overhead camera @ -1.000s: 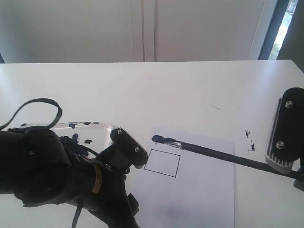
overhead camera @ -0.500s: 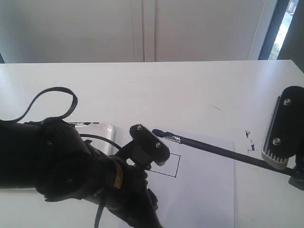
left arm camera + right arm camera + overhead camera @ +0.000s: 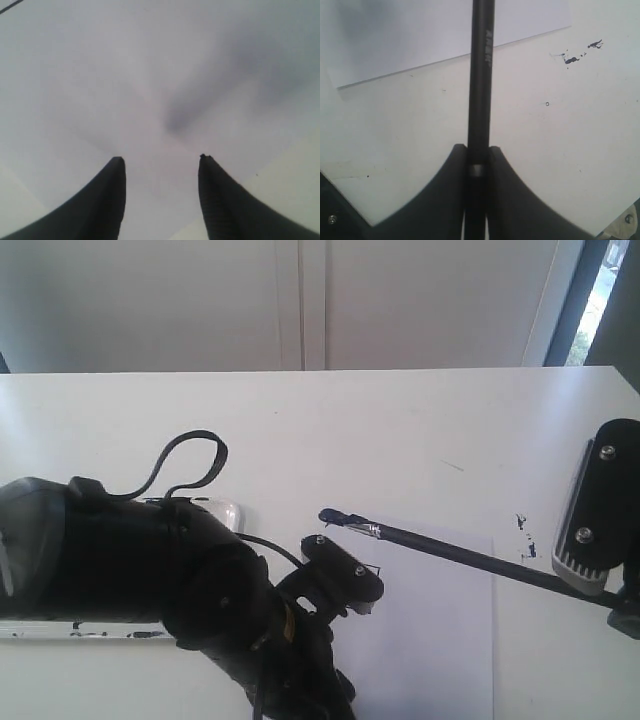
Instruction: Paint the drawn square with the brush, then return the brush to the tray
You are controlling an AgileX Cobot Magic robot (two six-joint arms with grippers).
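Observation:
The brush [image 3: 470, 554] is long and black-handled, and its blue-coated tip [image 3: 333, 517] hangs over the top edge of the white paper sheet [image 3: 430, 640]. My right gripper [image 3: 608, 592] is shut on the handle's far end, which the right wrist view shows clamped between its jaws [image 3: 476, 147]. My left gripper [image 3: 345, 582] stands over the paper, and the drawn square is hidden behind it. In the left wrist view the left gripper [image 3: 161, 159] is open, with only white paper between the fingers. Of the clear tray, only a corner [image 3: 226, 508] and the near rim [image 3: 80, 631] show behind the left arm.
Dark paint specks [image 3: 524, 537] mark the white table right of the paper, also seen in the right wrist view as specks [image 3: 577, 54]. The bulky left arm [image 3: 130, 570] and its looped cable [image 3: 190, 455] fill the lower left. A wall stands behind the table.
My left arm has swung right from over the tray onto the paper, covering the square. The brush and right gripper have barely moved.

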